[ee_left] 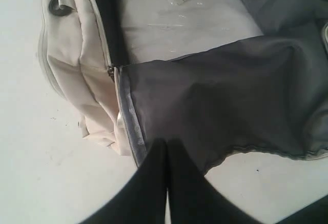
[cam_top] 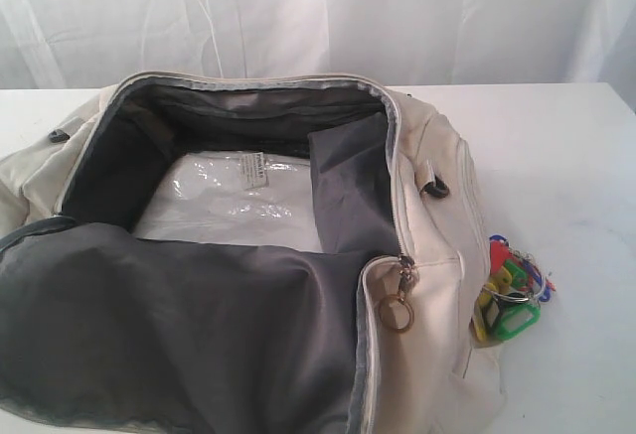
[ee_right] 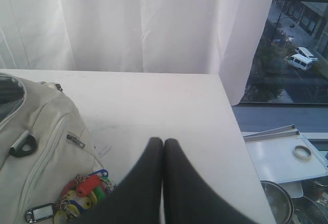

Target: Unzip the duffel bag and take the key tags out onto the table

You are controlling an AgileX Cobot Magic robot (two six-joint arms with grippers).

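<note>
The bag [cam_top: 437,225] lies unzipped on the tabletop [cam_top: 566,156]. Its top flap [cam_top: 179,335] is folded down toward 6 o'clock in the exterior view, grey lining up, and the zipper pull [cam_top: 397,312] hangs at about 5 o'clock of the opening. Inside, only a clear-wrapped white packet [cam_top: 229,206] shows.

The tags [cam_top: 512,295] are out of the bag. They lie in a bright bunch on the tabletop at about 4 o'clock of the bag, tight against its cream side.

The left end effector [ee_left: 166,149] is clenched almost shut, probably on something thin, its fingers above the tabletop just beside the flap's edge. The right end effector [ee_right: 163,146] is clenched and empty, over bare tabletop near the tags but clear of them. Neither shows in the exterior view.

As I judge it, both steps are done: zipper opened, tags set down. Nothing seems left, unless more tags hide under the packet or lining, which cannot be told.
</note>
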